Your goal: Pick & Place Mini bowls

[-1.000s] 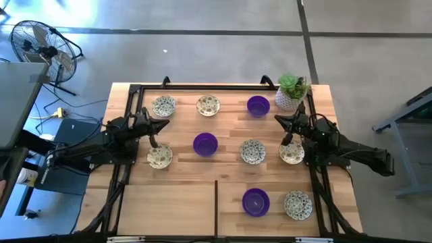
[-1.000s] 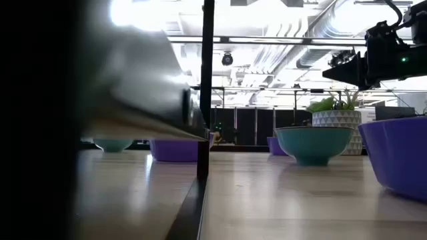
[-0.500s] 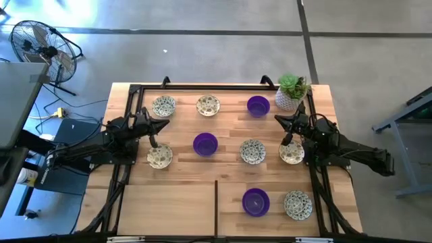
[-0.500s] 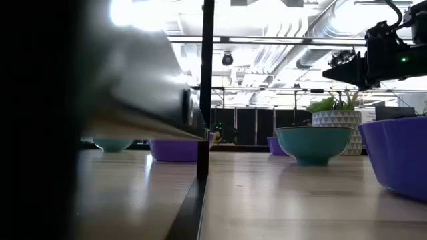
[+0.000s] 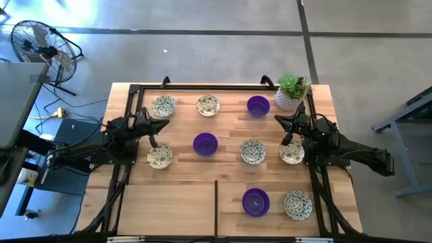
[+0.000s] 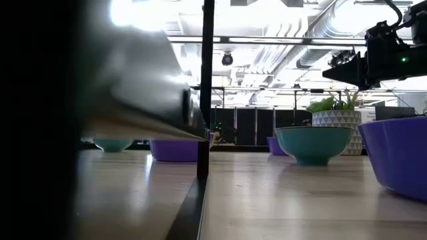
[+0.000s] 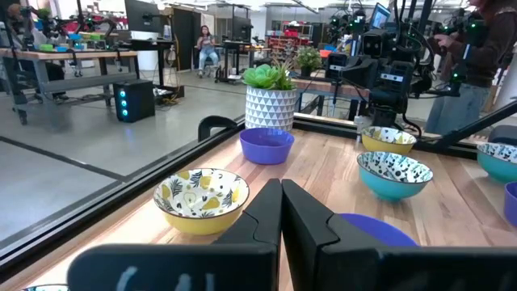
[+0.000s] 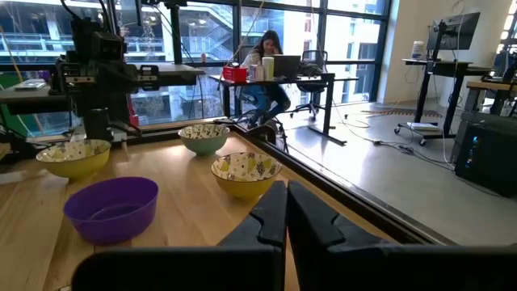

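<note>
Several mini bowls stand upright on their bases on the wooden table [image 5: 182, 196]. Three are purple [image 5: 205, 144] [image 5: 258, 105] [image 5: 256, 202]. The others are yellow or teal outside with a patterned inside, among them one [image 5: 160, 156] at the left and one [image 5: 291, 152] at the right. My left gripper [image 5: 166, 124] hovers level and shut above the table's left side, past the patterned bowl below it. My right gripper [image 5: 277, 119] hovers level and shut at the right side, near the plant pot. In the wrist views each pair of fingers [image 7: 281, 212] [image 8: 287, 214] is closed with nothing between.
A white pot with a green plant [image 5: 291, 91] stands at the far right corner. A black frame [image 5: 216, 86] runs along the table's edges, and a dark upright bar [image 6: 205, 87] shows in the low view. A fan [image 5: 40, 47] stands on the floor beyond the left side.
</note>
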Robot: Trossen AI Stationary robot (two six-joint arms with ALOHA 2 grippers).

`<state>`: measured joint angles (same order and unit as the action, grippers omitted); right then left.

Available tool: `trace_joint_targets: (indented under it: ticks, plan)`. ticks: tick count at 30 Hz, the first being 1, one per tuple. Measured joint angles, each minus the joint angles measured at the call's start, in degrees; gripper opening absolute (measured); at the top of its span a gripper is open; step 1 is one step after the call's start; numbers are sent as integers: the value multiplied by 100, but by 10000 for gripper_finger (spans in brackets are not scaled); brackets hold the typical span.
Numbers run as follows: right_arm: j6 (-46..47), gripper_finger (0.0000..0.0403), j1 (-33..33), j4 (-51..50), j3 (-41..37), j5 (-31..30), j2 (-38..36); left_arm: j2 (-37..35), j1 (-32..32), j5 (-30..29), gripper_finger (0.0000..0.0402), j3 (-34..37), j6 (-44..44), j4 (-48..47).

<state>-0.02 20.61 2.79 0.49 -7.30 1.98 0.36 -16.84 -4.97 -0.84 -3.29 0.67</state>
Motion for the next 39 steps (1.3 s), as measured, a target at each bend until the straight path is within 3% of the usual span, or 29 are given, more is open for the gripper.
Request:
trace_joint_targets:
  ticks: [19, 25, 39]
  plan:
    - [1, 0, -1, 0, 0, 0, -1, 0, -2, 10, 1, 1, -14, 2]
    - [-1, 0, -1, 0, 0, -1, 0, 2, -2, 469, 1, 0, -455, 4]
    - [-1, 0, 1, 0, 0, -1, -2, 71, -2, 524, 1, -132, -767, -226]
